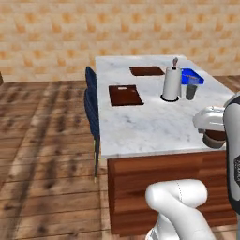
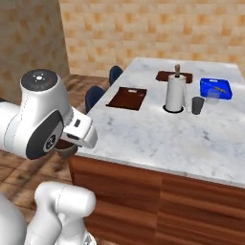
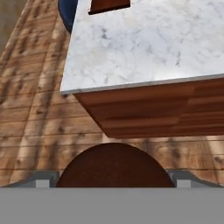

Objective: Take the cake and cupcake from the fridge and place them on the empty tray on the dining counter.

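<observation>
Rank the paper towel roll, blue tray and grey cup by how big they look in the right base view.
1. Paper towel roll
2. Blue tray, nearly alike; it sits farther back, so unsure.
3. Grey cup

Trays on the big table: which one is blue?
The blue tray at the far right corner, behind the paper towel roll. The other two trays are brown.
</observation>
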Motion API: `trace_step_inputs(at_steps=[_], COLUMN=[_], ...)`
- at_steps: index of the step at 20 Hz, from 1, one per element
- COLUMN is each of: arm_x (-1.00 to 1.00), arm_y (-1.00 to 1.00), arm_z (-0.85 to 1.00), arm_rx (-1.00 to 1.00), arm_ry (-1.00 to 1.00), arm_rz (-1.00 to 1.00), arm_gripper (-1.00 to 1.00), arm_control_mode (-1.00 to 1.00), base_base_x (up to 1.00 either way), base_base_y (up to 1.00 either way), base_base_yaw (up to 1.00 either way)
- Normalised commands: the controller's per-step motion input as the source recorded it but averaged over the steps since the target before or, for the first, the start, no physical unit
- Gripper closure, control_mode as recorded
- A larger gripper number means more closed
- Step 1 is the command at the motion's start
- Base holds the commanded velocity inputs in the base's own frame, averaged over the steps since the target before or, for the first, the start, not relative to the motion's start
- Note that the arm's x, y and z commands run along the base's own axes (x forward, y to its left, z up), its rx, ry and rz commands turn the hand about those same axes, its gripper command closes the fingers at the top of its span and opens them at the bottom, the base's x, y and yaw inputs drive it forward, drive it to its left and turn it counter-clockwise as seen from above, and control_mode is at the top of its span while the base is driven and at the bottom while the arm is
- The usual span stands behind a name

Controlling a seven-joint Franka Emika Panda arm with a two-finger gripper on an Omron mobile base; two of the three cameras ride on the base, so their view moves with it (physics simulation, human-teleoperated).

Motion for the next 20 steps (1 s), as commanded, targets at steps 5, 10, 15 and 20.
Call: trace_step_inputs(at_steps=[5,10,15,20], arm_x=[0.0,0.0,0.0,0.0], arm_y=[0.0,0.0,0.0,0.0], arm_z=[0.0,0.0,0.0,0.0], arm_rx=[0.0,0.0,0.0,0.0], arm_ry=[0.0,0.0,0.0,0.0], arm_rz=[0.0,0.0,0.0,0.0], arm_gripper=[1.0,1.0,1.0,1.0], arm_control_mode=[1.0,1.0,1.0,1.0], base_base_x=[-0.15,-0.01,0.7,1.0], base_base_y=[1.0,1.0,1.0,1.0], base_base_yaw=[-0.08,-0.13,-0.27,-0.35])
